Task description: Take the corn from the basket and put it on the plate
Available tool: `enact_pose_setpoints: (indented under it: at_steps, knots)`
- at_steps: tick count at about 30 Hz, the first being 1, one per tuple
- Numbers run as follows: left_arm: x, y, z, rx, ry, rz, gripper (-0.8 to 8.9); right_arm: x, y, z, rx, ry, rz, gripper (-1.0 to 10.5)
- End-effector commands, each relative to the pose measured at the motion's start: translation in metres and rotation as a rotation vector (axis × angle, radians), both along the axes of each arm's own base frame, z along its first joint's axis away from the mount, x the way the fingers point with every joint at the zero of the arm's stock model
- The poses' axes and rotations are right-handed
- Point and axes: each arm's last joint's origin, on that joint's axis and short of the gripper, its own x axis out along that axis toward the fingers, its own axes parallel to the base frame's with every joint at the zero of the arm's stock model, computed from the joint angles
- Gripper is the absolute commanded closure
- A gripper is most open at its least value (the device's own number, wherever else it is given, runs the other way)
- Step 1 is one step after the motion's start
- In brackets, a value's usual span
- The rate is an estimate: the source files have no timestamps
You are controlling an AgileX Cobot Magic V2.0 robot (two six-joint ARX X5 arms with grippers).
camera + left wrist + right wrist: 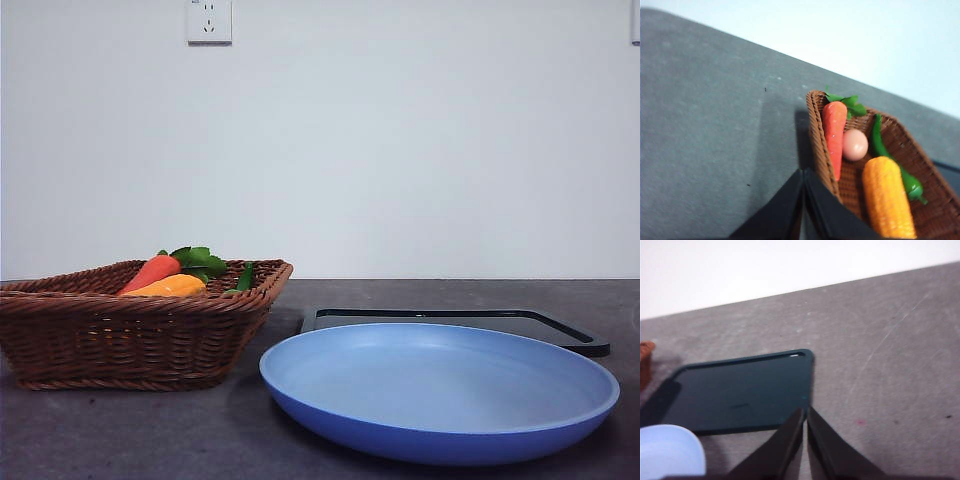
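Note:
The corn (888, 198) lies in the brown wicker basket (816, 131), an orange-yellow cob with kernel rows; from the front only its top (170, 287) shows above the basket's (130, 335) rim at the left. The light blue plate (440, 390) sits empty to the right of the basket, and its edge (670, 450) shows in the right wrist view. My left gripper (804, 172) hangs shut short of the basket, apart from the corn. My right gripper (805, 411) is shut short of the black tray. Neither arm shows in the front view.
In the basket with the corn lie a carrot (834, 131) with green leaves, a pale egg (855, 145) and a green pepper (892, 162). A flat black tray (455, 325) lies behind the plate. The tabletop is dark grey, with a white wall behind.

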Motion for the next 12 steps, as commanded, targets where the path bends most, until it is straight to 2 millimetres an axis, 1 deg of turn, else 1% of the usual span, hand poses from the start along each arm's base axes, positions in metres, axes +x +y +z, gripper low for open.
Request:
enact_pose_setpoints:
  at_steps: [1,7,10,12]
  knots:
    - [0.000,-0.001,-0.003,-0.126,0.019,-0.016,8.07,-0.002,0.001,0.010,0.115,-0.013,0.002,9.4]
    - [-0.004,-0.005,0.017,-0.200,-0.002,-0.140,8.06,-0.009,0.001,0.044,0.149,-0.104,0.004,9.4]
    - [-0.007,-0.005,0.031,-0.208,-0.004,-0.150,8.06,-0.014,0.001,0.063,0.149,-0.126,0.006,9.4]
    - [-0.009,-0.006,0.045,-0.204,-0.003,-0.159,8.06,-0.016,0.001,0.075,0.148,-0.115,0.007,9.4]
